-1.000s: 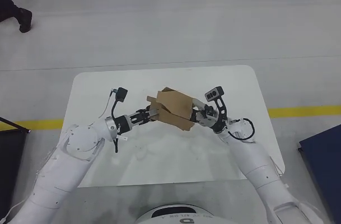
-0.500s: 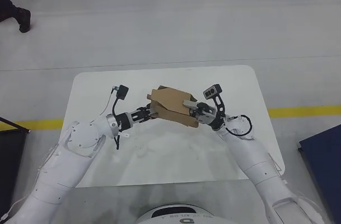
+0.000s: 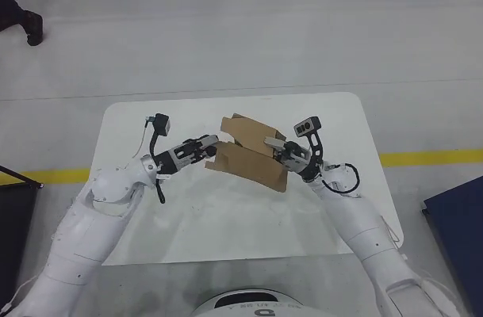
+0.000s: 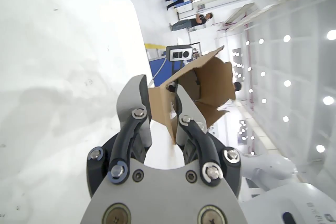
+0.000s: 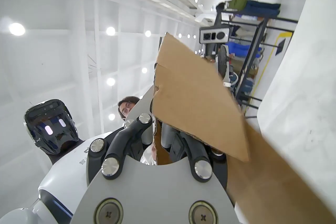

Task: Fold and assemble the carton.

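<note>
A brown cardboard carton [image 3: 249,154], partly opened with loose flaps, hangs above the middle of the white table [image 3: 225,226] between both arms. My left gripper [image 3: 212,146] is opening around a flap at the carton's left edge; the left wrist view shows that flap still between the fingers [image 4: 160,89], with the hollow carton [image 4: 212,83] beyond. My right gripper [image 3: 270,143] is shut on the carton's right side, a thin wall pinched at its fingers [image 5: 157,117] and a wide panel [image 5: 191,99] spreading out over them.
The table has rounded corners, and its bare top [image 4: 52,38] lies beneath the carton. On the floor, a yellow line [image 3: 439,157] runs to the right, a blue object [image 3: 467,218] sits at the right edge and a dark frame [image 3: 3,206] at the left.
The carton has turned and spread wider, one panel now reaching toward the near right. The left gripper has shifted left and slightly back, opening around its flap. The right gripper has closed on the carton.
</note>
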